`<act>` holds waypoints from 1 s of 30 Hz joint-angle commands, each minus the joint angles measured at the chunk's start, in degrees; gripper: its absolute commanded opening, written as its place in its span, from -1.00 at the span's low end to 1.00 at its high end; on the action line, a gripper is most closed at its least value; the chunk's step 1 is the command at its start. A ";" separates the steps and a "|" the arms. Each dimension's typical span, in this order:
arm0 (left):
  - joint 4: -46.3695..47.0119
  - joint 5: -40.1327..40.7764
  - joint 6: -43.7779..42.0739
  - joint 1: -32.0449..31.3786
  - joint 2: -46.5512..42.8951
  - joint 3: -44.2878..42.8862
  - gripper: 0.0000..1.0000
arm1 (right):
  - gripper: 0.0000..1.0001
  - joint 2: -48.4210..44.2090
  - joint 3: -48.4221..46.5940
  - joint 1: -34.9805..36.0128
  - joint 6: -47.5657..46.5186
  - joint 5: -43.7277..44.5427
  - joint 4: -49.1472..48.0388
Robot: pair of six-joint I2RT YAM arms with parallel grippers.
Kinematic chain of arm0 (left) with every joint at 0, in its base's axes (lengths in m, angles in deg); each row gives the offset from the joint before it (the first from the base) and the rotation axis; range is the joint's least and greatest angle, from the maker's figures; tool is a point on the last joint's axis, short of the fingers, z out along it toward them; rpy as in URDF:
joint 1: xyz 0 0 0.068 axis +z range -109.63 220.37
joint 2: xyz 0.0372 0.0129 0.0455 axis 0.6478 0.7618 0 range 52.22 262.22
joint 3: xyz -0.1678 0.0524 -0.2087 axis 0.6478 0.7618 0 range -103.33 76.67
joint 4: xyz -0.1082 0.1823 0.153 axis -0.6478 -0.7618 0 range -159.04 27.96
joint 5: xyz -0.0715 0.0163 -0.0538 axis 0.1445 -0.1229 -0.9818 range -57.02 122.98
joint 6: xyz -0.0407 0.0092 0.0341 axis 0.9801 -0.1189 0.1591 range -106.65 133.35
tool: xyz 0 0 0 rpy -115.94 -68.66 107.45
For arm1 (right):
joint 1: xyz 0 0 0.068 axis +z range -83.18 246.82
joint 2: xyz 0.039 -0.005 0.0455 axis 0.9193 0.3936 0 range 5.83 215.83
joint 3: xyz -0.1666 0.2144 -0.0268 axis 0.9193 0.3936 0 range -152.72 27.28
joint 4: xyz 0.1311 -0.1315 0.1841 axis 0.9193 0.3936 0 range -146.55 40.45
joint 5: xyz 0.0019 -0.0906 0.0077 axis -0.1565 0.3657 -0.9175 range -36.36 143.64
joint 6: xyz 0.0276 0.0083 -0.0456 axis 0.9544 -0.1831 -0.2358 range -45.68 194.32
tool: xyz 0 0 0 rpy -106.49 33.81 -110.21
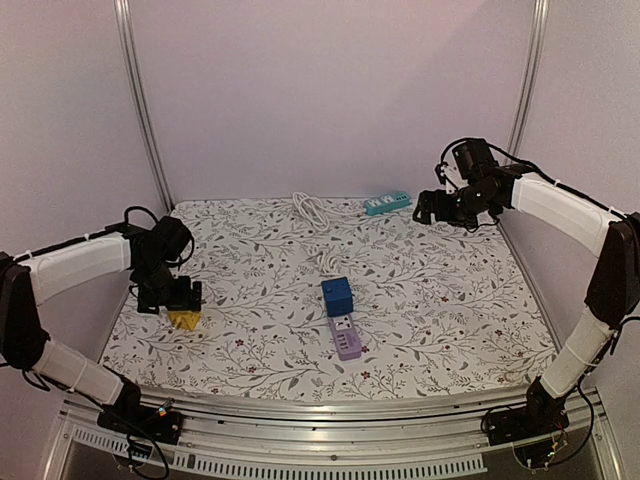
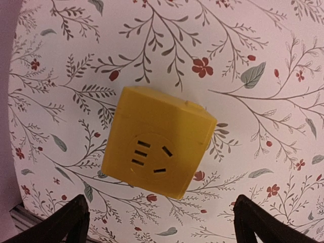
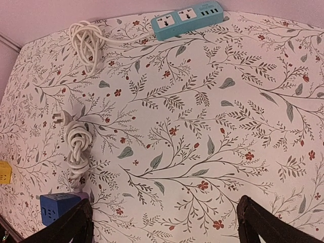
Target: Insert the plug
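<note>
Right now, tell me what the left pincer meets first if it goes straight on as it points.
Probably the yellow socket cube, nearly centred ahead of the open left pincer; the gap is unclear.

Soft, even lighting with a pinkish cast; shadows are faint. Overhead view dim and slightly grainy. Wrist views sharper (bench (image 2: 263, 45) edge bows at the left, a wide-lens effect); the dark fingers (image 2: 61, 223) show little detail.
</note>
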 commanded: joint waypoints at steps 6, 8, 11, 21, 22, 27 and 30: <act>1.45 -2.06 -3.95 2.20 5.49 -2.85 0.99 | 0.95 -2.66 -0.43 -0.24 3.41 2.04 2.55; 1.32 -2.32 -3.99 2.28 6.07 -2.94 0.98 | 0.95 -2.86 -0.26 -0.30 3.90 2.13 2.60; 1.05 -2.43 -4.04 2.48 6.68 -3.03 0.97 | 0.95 -3.04 -0.15 -0.23 4.81 2.06 2.67; 0.77 -3.43 -6.72 4.55 9.54 -4.96 0.90 | 0.95 -2.70 -0.57 -0.27 7.15 1.26 2.49; 0.64 -3.69 -7.11 4.75 9.90 -5.36 0.88 | 0.95 -2.69 -0.59 -0.23 7.42 1.24 2.50; -0.21 -5.90 -9.62 4.92 12.18 -6.80 0.76 | 0.95 -2.78 -0.29 -0.33 8.44 1.18 2.70; -0.12 -7.19 -9.70 4.98 12.54 -6.60 0.73 | 0.95 -3.02 -0.03 -0.30 8.93 1.18 2.79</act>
